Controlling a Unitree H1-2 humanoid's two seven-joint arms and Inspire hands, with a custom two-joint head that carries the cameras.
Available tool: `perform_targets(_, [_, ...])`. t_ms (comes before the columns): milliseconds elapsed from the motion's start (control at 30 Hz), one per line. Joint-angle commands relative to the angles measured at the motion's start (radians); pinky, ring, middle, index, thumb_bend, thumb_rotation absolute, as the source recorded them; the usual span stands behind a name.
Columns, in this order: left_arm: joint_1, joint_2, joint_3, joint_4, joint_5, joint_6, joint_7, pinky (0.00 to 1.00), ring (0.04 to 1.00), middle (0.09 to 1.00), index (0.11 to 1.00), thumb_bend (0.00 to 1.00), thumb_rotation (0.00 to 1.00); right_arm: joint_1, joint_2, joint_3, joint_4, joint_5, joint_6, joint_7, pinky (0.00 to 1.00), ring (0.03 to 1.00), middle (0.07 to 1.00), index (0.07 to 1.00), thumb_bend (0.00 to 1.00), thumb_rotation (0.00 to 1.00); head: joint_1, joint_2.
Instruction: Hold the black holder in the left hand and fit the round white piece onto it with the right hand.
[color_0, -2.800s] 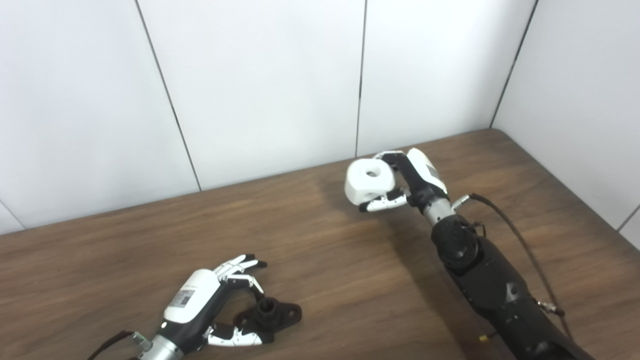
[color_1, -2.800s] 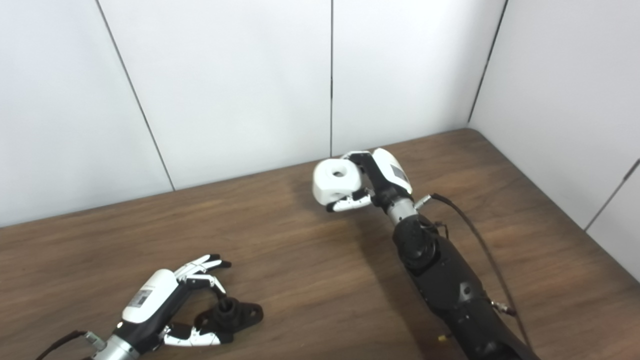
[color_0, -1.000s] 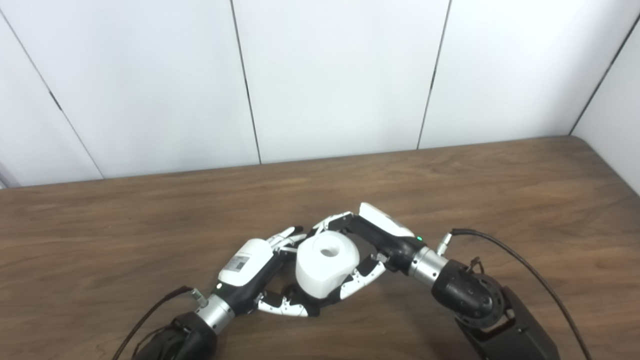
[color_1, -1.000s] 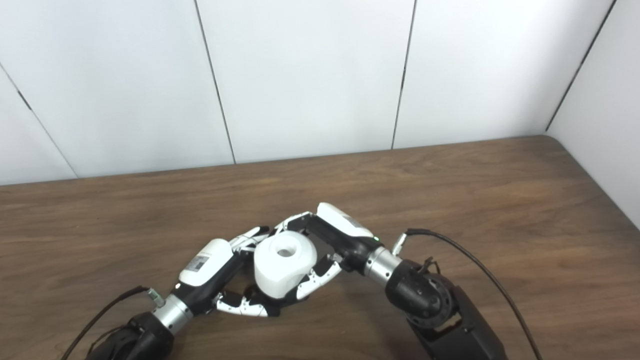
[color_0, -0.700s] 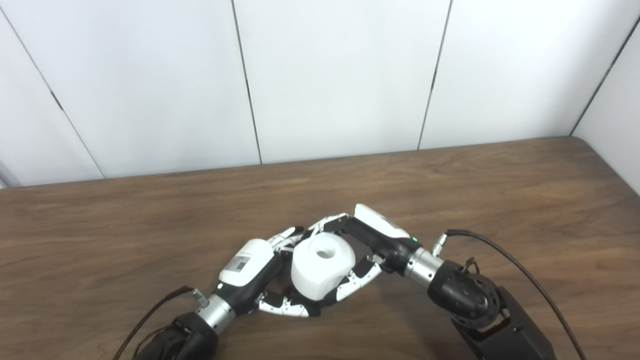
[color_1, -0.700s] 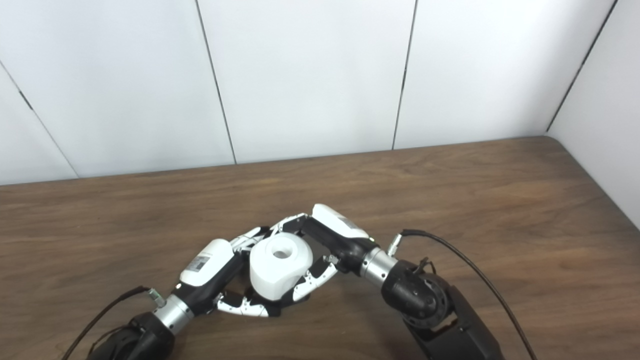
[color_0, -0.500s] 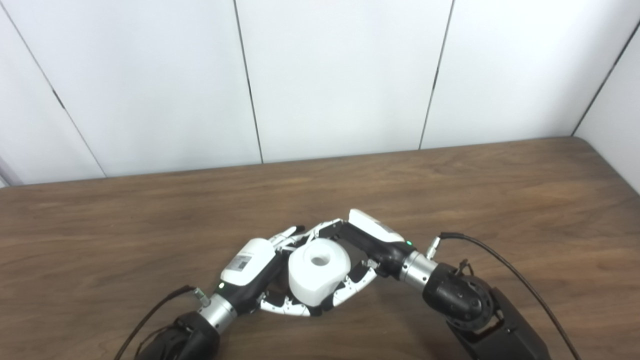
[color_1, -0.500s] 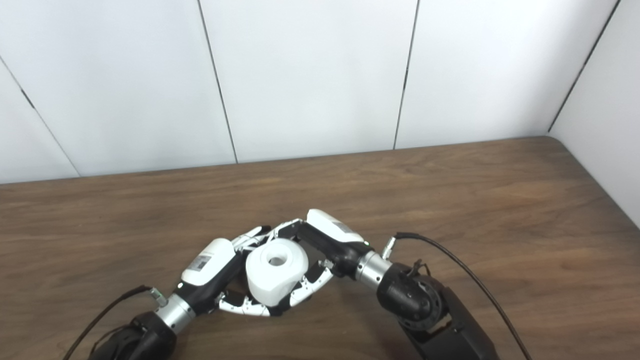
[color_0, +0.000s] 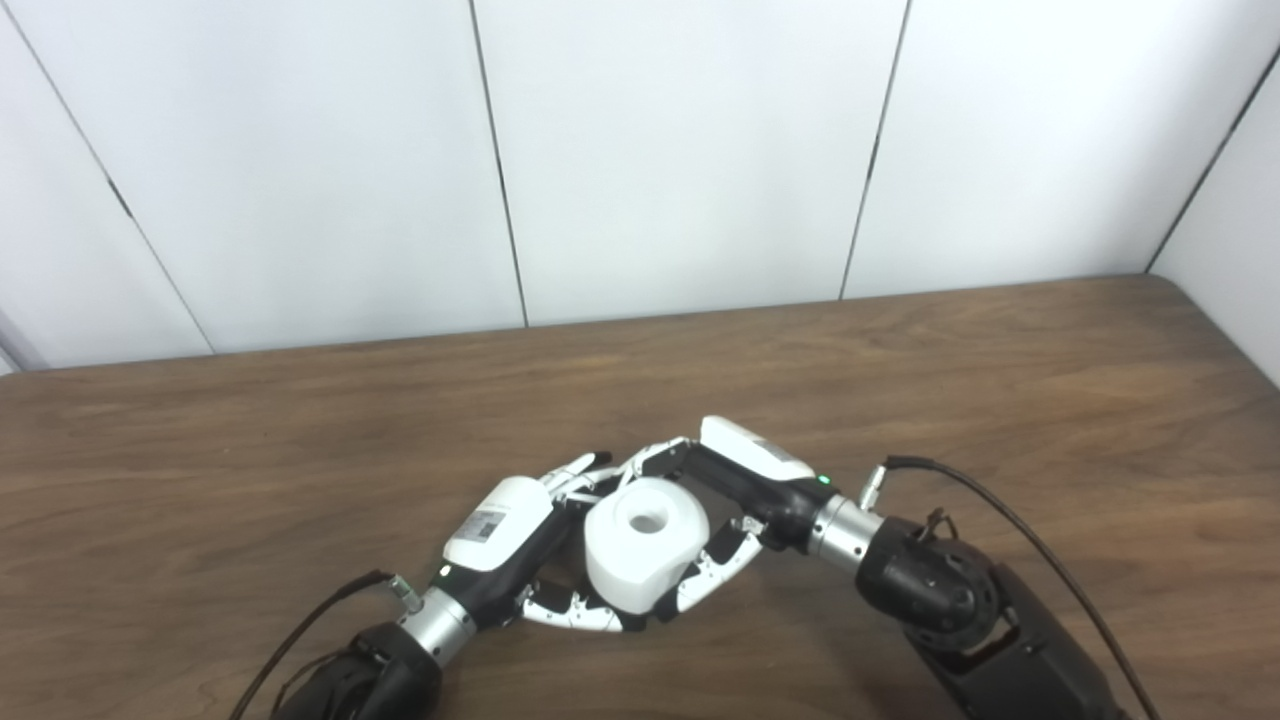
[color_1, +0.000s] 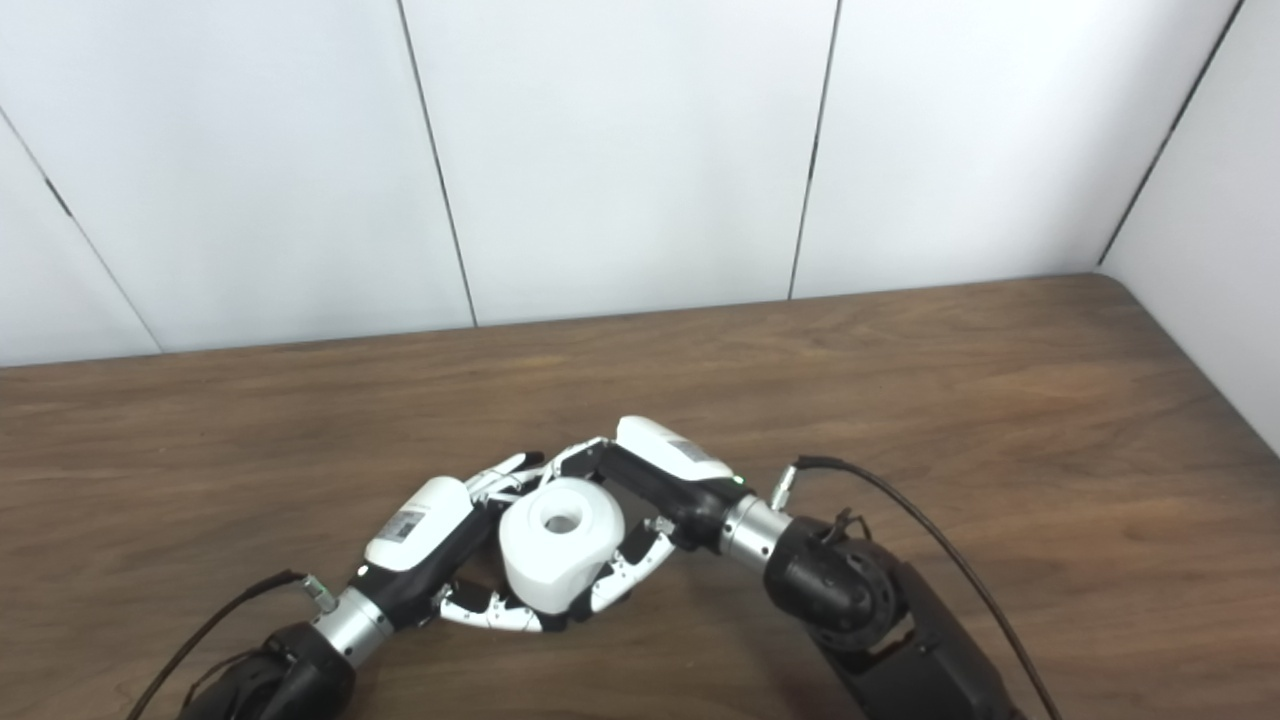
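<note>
The round white piece (color_0: 645, 545), with a hole in its top, sits low between my two hands near the table's front middle. My right hand (color_0: 735, 485) is shut on it, fingers behind it and thumb in front. My left hand (color_0: 510, 540) is curled under and behind the piece from the left, shut on the black holder (color_1: 560, 620). Only a dark sliver of the holder shows below the white piece; the rest is hidden. Whether the piece is seated on the holder's post cannot be seen.
The brown wooden table (color_0: 1000, 380) runs to white wall panels at the back and right. A black cable (color_0: 1000, 510) loops off my right wrist. A thin cable trails from my left wrist (color_0: 310, 620).
The camera has swung since 2.8 s ago. My hands came together at the front middle. Over the last second the right hand lowered the white piece slightly over the left hand's holder.
</note>
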Motion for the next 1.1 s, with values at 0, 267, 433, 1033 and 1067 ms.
perform_targets(0, [0.069, 0.001, -0.047, 0.046, 0.045, 0.050, -0.083, 0.91, 0.968, 0.889, 0.478, 0.52, 0.06, -0.008, -0.016, -0.005, -0.016, 0.002, 0.005, 0.023, 0.62, 0.720, 0.722, 0.481, 0.52, 0.13, -0.001, 0.003])
perform_targets(267, [0.068, 0.003, -0.045, 0.049, 0.044, 0.052, -0.081, 0.91, 0.967, 0.887, 0.478, 0.52, 0.06, -0.007, -0.021, 0.011, -0.063, -0.078, 0.076, 0.044, 0.59, 0.757, 0.871, 0.983, 0.95, 0.28, -0.002, -0.001])
perform_targets(433, [0.065, 0.003, -0.047, 0.050, 0.047, 0.055, -0.083, 0.90, 0.966, 0.887, 0.478, 0.52, 0.06, -0.010, -0.016, 0.001, -0.062, -0.080, 0.078, 0.042, 0.66, 0.798, 0.890, 1.000, 0.95, 0.26, -0.003, -0.001])
perform_targets(1033, [0.063, 0.003, -0.048, 0.056, 0.048, 0.050, -0.078, 0.92, 0.969, 0.891, 0.479, 0.52, 0.06, -0.013, -0.019, -0.013, -0.080, -0.059, 0.102, 0.066, 0.63, 0.802, 0.894, 1.000, 0.94, 0.24, 0.001, 0.006])
perform_targets(1067, [0.063, 0.003, -0.048, 0.056, 0.049, 0.048, -0.076, 0.91, 0.968, 0.890, 0.478, 0.52, 0.06, -0.013, -0.020, -0.015, -0.081, -0.056, 0.102, 0.066, 0.63, 0.800, 0.893, 1.000, 0.94, 0.24, 0.001, 0.006])
